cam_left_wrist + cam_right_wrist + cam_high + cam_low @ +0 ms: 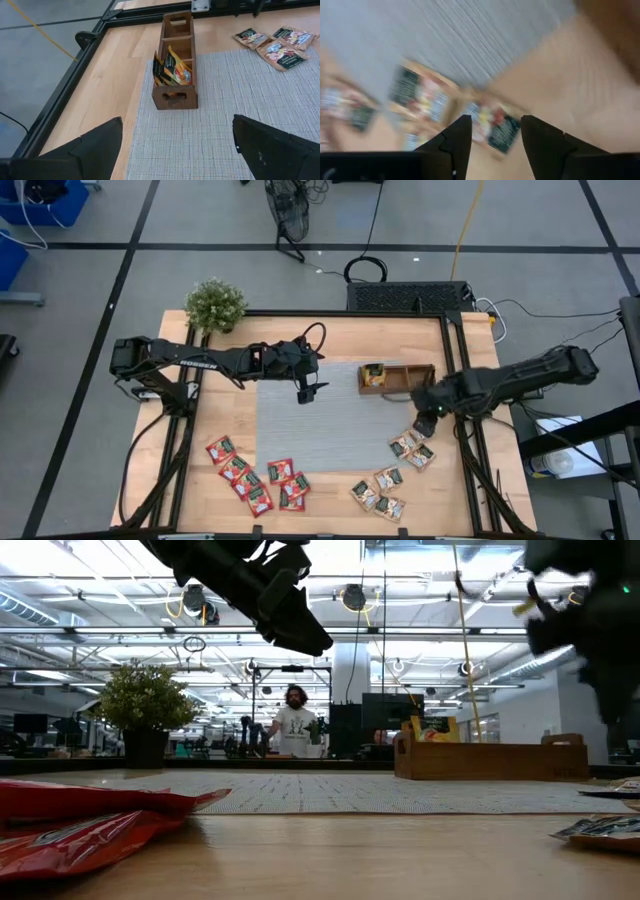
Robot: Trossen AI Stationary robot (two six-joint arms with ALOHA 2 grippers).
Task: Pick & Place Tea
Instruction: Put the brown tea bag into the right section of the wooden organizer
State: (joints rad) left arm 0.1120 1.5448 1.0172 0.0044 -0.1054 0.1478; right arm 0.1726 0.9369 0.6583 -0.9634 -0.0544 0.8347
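Observation:
My left gripper hangs open over the grey mat, its fingers spread wide in the left wrist view, pointing toward the wooden tray. Orange-yellow sachets stand in the tray's end compartment. My right gripper is open above the pale and dark green sachets lying flat by the mat's right edge. One of these sachets shows between its fingers. Red sachets lie flat near the table's front edge on the left. More pale sachets lie at the front.
A potted plant stands at the far left corner of the table. The tray sits at the mat's far right corner. Black frame rails run along the table's sides. A person stands in the room beyond the table.

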